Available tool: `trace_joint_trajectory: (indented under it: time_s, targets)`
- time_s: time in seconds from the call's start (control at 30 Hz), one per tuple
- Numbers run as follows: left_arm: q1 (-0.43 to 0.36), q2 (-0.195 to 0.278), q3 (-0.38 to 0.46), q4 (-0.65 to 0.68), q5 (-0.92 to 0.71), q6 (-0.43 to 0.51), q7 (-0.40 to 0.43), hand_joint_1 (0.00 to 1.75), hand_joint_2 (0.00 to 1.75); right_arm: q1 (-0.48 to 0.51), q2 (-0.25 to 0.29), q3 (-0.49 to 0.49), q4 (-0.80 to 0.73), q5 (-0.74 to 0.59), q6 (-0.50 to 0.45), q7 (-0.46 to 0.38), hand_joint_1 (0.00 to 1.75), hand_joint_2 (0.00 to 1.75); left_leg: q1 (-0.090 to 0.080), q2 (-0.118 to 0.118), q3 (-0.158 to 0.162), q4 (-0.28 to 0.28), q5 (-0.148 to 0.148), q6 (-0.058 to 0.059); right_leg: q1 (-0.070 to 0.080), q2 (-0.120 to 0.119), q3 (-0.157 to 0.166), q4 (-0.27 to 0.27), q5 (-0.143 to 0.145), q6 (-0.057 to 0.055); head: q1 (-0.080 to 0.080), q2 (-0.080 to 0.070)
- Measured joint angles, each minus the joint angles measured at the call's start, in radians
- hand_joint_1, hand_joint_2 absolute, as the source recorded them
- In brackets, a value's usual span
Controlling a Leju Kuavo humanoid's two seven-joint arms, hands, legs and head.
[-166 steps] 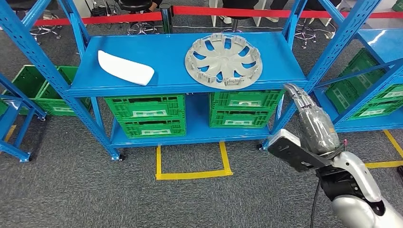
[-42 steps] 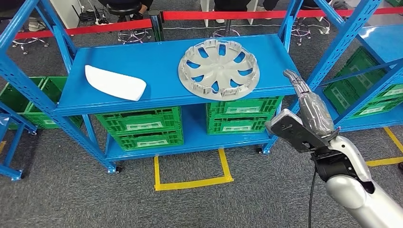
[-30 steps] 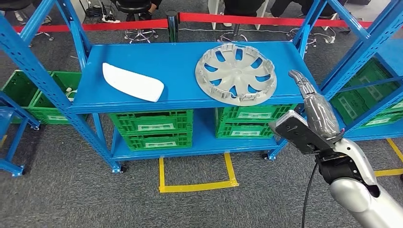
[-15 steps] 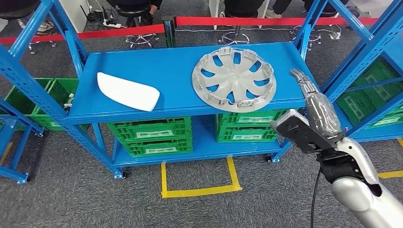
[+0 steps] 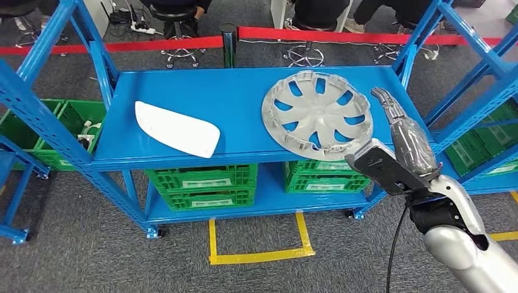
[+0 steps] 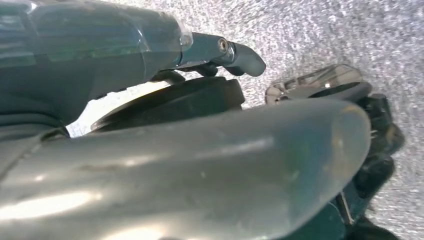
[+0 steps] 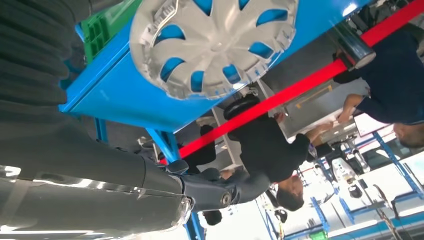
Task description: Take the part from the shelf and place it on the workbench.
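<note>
The grey wheel cover (image 5: 316, 115) lies flat on the blue shelf (image 5: 183, 91). The right robot hand (image 5: 406, 137), at its 3 o'clock, is stretched out flat and holds nothing. The left robot hand (image 6: 175, 150) hangs over the floor; I cannot tell how its fingers sit.

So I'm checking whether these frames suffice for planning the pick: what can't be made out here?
- Head view: right hand covers the hubcap's near-right rim.
- Head view: whether its fingers touch the hubcap is unclear.
- Left wrist view: left hand blocks the view; its grip state is unreadable.
- Head view: crate contents hidden under the shelf.
</note>
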Motion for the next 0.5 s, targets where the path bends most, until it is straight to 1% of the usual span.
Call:
trace_joint_trajectory:
  time_s: [0.03,0.07,0.1,0.13,0.17,0.2,0.23,0.27,0.3,0.33,0.37,0.4,0.43,0.47,0.5]
  targets:
    - [0.001,0.000,0.000,0.000,0.000,0.000,0.000,0.00,0.00,0.001,0.000,0.001,0.001,-0.001,0.000,0.000,0.00,1.75,-0.002,0.000,0.010,-0.001,-0.008,0.001,0.000,0.000,-0.037,0.045,-0.015,-0.001,0.004,0.000]
    - [0.001,0.000,0.000,0.000,0.000,0.000,0.000,0.00,0.00,0.001,0.000,0.001,0.002,-0.002,0.001,0.000,0.00,1.75,-0.005,0.000,0.022,-0.002,-0.016,0.002,0.002,0.000,-0.062,0.062,-0.014,-0.004,0.009,0.000]
    - [0.002,0.000,0.000,0.000,0.000,0.000,0.000,0.00,0.00,0.001,0.000,0.001,0.004,-0.002,0.001,0.000,0.00,1.75,-0.008,-0.001,0.035,-0.002,-0.026,0.003,0.004,0.001,-0.072,0.046,0.009,-0.011,0.013,0.000]
    - [0.001,0.000,0.000,0.000,0.000,0.000,0.000,0.00,0.00,0.001,0.000,0.001,0.005,-0.002,0.001,0.000,0.00,1.75,-0.012,-0.001,0.050,-0.003,-0.035,0.003,0.008,0.002,-0.068,0.000,0.053,-0.022,0.016,0.000]
    - [0.001,-0.002,0.000,0.000,0.000,0.000,0.000,0.00,0.00,0.001,0.000,0.001,0.006,-0.002,0.001,0.000,0.00,1.75,-0.014,-0.001,0.062,-0.005,-0.044,0.004,0.016,0.003,-0.057,-0.060,0.107,-0.037,0.020,0.000]
    - [0.000,-0.003,0.000,0.001,0.000,0.000,0.000,0.00,0.00,0.001,-0.001,0.001,0.007,-0.002,0.001,0.000,0.00,1.75,-0.016,-0.002,0.073,-0.008,-0.052,0.003,0.022,0.005,-0.048,-0.106,0.140,-0.052,0.020,0.000]
    - [-0.001,-0.005,0.000,0.001,0.000,-0.001,0.000,0.00,0.00,0.001,-0.003,0.001,0.007,-0.002,0.002,0.000,0.00,1.75,-0.016,-0.003,0.079,-0.011,-0.058,0.000,0.029,0.007,-0.036,-0.144,0.162,-0.067,0.019,0.000]
    - [-0.002,-0.008,0.000,0.001,0.000,-0.001,0.000,0.00,0.00,0.001,-0.005,0.000,0.007,-0.002,0.002,0.000,0.00,1.75,-0.015,-0.002,0.084,-0.013,-0.060,-0.004,0.035,0.008,-0.029,-0.165,0.167,-0.077,0.019,0.000]
    - [-0.002,-0.009,0.000,0.001,0.000,-0.001,0.001,0.00,0.00,0.001,-0.006,0.000,0.007,-0.003,0.002,0.000,0.00,1.75,-0.015,-0.002,0.089,-0.016,-0.060,-0.011,0.038,0.008,-0.020,-0.176,0.160,-0.082,0.020,0.000]
    - [-0.003,-0.010,0.000,0.001,0.000,-0.002,0.001,0.00,0.00,0.000,-0.008,-0.001,0.007,-0.003,0.002,0.000,0.00,1.75,-0.014,-0.001,0.094,-0.018,-0.060,-0.016,0.038,0.008,-0.005,-0.197,0.164,-0.085,0.024,0.000]
    - [-0.003,-0.011,0.000,0.001,0.000,-0.002,0.001,0.00,0.00,0.000,-0.008,-0.002,0.007,-0.003,0.002,-0.001,0.00,1.75,-0.014,-0.001,0.099,-0.012,-0.059,-0.021,0.036,0.006,0.010,-0.213,0.166,-0.083,0.027,0.000]
    - [-0.004,-0.010,0.000,0.001,0.000,-0.002,0.001,0.00,0.00,0.000,-0.007,-0.002,0.007,-0.003,0.002,-0.001,0.00,1.75,-0.014,-0.004,0.094,0.005,-0.062,-0.025,0.032,0.005,0.028,-0.229,0.165,-0.082,0.025,0.000]
    - [-0.005,-0.009,0.000,0.001,0.000,-0.002,0.002,0.00,0.00,0.000,-0.007,-0.002,0.007,-0.004,0.002,-0.001,0.00,1.75,-0.014,-0.007,0.075,0.041,-0.072,-0.028,0.028,0.004,0.043,-0.241,0.165,-0.081,0.022,0.000]
    - [-0.006,-0.008,0.000,0.002,0.000,-0.002,0.003,0.00,0.00,0.001,-0.006,-0.001,0.007,-0.004,0.002,-0.001,0.00,1.75,-0.013,-0.010,0.043,0.093,-0.088,-0.033,0.026,0.002,0.054,-0.247,0.161,-0.079,0.019,0.000]
    - [-0.006,-0.008,0.000,0.002,0.000,-0.003,0.003,0.00,0.00,0.001,-0.005,0.000,0.007,-0.004,0.003,-0.001,0.00,1.75,-0.010,-0.012,0.002,0.148,-0.108,-0.037,0.023,0.002,0.061,-0.250,0.156,-0.078,0.014,0.000]
